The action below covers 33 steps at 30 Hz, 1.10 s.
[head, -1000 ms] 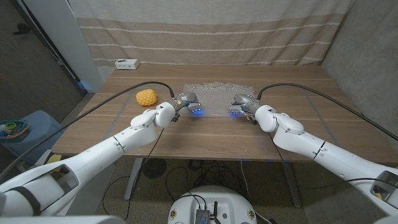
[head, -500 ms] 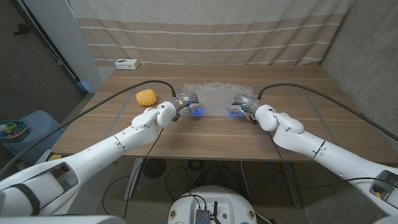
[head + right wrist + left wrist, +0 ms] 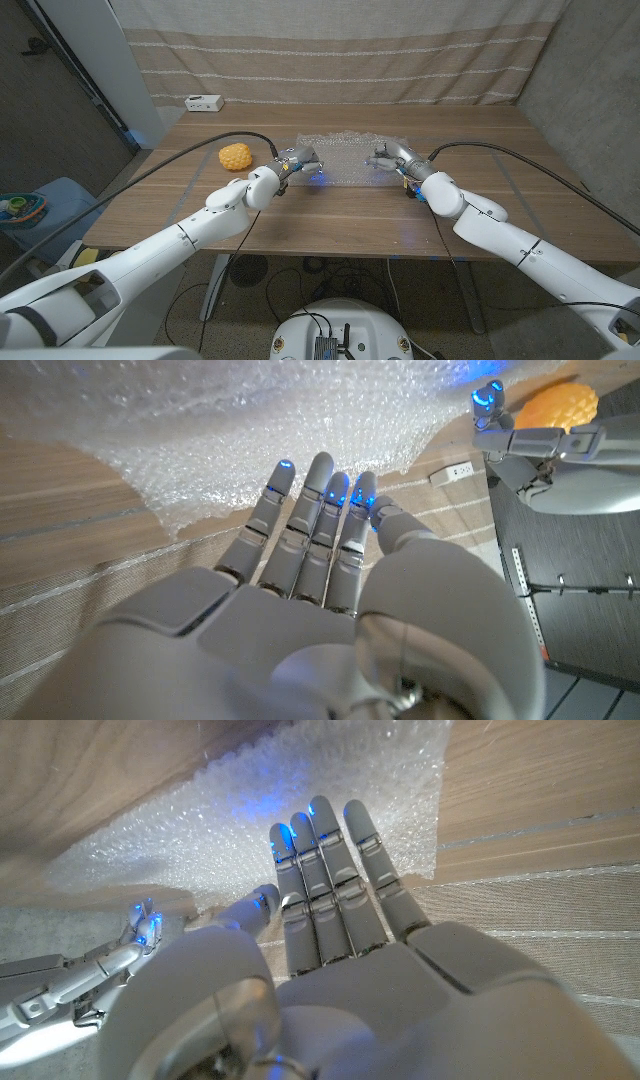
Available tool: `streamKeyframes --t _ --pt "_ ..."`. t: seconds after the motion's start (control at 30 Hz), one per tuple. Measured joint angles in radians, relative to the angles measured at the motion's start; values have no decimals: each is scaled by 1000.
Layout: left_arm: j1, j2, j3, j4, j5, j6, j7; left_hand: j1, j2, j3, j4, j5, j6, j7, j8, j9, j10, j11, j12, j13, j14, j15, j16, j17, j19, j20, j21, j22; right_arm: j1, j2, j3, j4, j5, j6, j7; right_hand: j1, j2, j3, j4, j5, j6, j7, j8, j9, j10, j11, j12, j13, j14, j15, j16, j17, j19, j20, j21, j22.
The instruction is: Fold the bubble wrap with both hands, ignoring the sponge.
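Left hand [image 3: 297, 160] and right hand [image 3: 392, 157] reach, fingers extended and apart, over the left and right ends of the bubble wrap [image 3: 345, 155], gripping nothing. The sheet lies spread mid-table, seemingly unfolded; folding appears barely begun. The sponge [image 3: 235, 156] sits apart, left.

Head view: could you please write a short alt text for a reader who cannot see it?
Two white robot arms reach over a wooden table, the left hand and right hand at the left and right ends of a clear bubble wrap sheet. An orange sponge lies to its left.
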Motion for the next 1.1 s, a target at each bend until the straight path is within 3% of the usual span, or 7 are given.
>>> streamKeyframes --t 0.13,0.33,0.4,0.5,0.73,0.9,1.1 --pt "20 -8 -23 7 -22 -31 54 -3 -3 -1 -31 0 -60 -14 -31 -10 -49 -4 -32 5 -55 6 -11 5 -49 5 -22 0 -38 -9 31 -19 9 27 -61 -4 -22 12 -14 0 -89 -18 -52 -19 -85 -4 -54 -18 -97 21 -49 -7 -27 -8 -9 -25" --pt "34 -19 -43 26 -41 -72 114 -48 -29 -40 -95 -6 -298 -72 -101 -45 -284 5 -175 -33 -339 56 -112 -4 -245 54 -106 0 -75 -29 43 -52 -31 17 -110 -20 -44 11 -23 0 -236 -47 -136 -31 -211 -15 -127 -39 -231 37 -122 -34 -84 -10 -32 -47" --pt "35 -23 -47 39 -45 -86 131 -62 -28 -50 -113 -6 -383 -97 -104 -56 -370 10 -211 -51 -445 75 -148 -13 -326 76 -145 0 -84 -36 43 -63 -53 3 -120 -16 -50 11 -23 0 -264 -53 -152 -35 -234 -17 -141 -41 -255 40 -135 -42 -96 -10 -33 -50" --pt "35 -29 -49 60 -49 -104 149 -79 -29 -61 -124 -6 -489 -125 -111 -67 -474 10 -236 -72 -561 90 -178 -23 -403 81 -189 0 -93 -45 40 -76 -80 -22 -129 -20 -55 11 -23 0 -292 -56 -168 -36 -260 -21 -153 -46 -284 41 -148 -51 -108 -6 -43 -52" --pt "14 -42 -47 117 -61 -151 166 -113 -18 -78 -118 -13 -644 -158 -111 -79 -633 12 -240 -114 -747 95 -186 -45 -510 40 -257 -3 -108 -65 22 -106 -147 -86 -132 -19 -70 14 -34 0 -325 -61 -193 -36 -311 -26 -184 -55 -368 45 -175 -75 -153 1 -63 -57" --pt "-19 -52 -30 172 -72 -186 142 -146 -31 -94 -109 -24 -694 -175 -111 -83 -697 4 -240 -135 -805 85 -186 -53 -545 20 -284 -3 -111 -82 -4 -127 -216 -147 -121 -17 -81 14 -34 0 -365 -68 -218 -36 -351 -29 -200 -64 -414 49 -175 -93 -176 -3 -80 -57" --pt "-52 -63 -13 220 -87 -223 99 -195 -40 -122 -82 -36 -723 -190 -111 -83 -737 3 -240 -151 -828 80 -186 -53 -560 17 -303 -3 -103 -98 -43 -149 -290 -210 -96 -21 -96 14 -34 0 -421 -71 -249 -35 -404 -30 -211 -72 -489 50 -185 -117 -198 -5 -98 -61"
